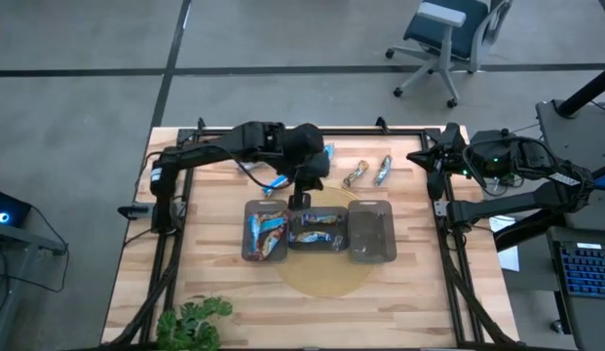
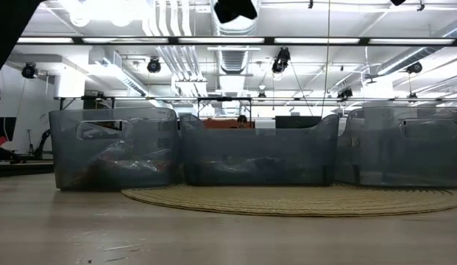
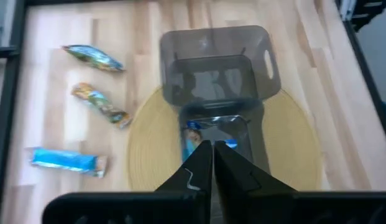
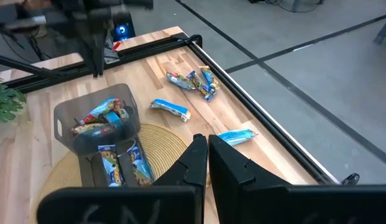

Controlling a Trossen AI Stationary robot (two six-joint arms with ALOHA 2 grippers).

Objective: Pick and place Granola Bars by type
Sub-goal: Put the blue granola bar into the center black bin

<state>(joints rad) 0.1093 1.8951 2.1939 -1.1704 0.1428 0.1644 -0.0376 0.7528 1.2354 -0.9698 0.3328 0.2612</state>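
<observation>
Light wood-plank table (image 1: pixel 214 263) on a grey floor, round woven straw mat (image 1: pixel 326 278) mid-table with three dark translucent rectangular trays on it in a row. Potted green plant (image 1: pixel 190 322) at the near edge.

Left gripper (image 1: pixel 300 200) hangs just behind the middle tray (image 1: pixel 317 230), fingers (image 3: pixel 199 168) pressed together, nothing between them. Left of it, the left tray (image 1: pixel 264 232) holds a mix of blue and orange-brown shiny wrapped granola bars (image 1: pixel 266 230). Directly in front of it, the middle tray holds blue-wrapped bars (image 1: pixel 316 237). Right of it, the right tray (image 1: pixel 371 231) looks bare.

Loose bars on the wood behind the gripper: a blue one (image 1: pixel 275 182) to its left, a blue one (image 1: pixel 327 153) further back, then an orange-brown one (image 1: pixel 356 174) and a green-silver one (image 1: pixel 383 169) to its right.

Right gripper (image 1: pixel 426 156) parked at the table's right edge, well clear of the trays, closed and empty.
</observation>
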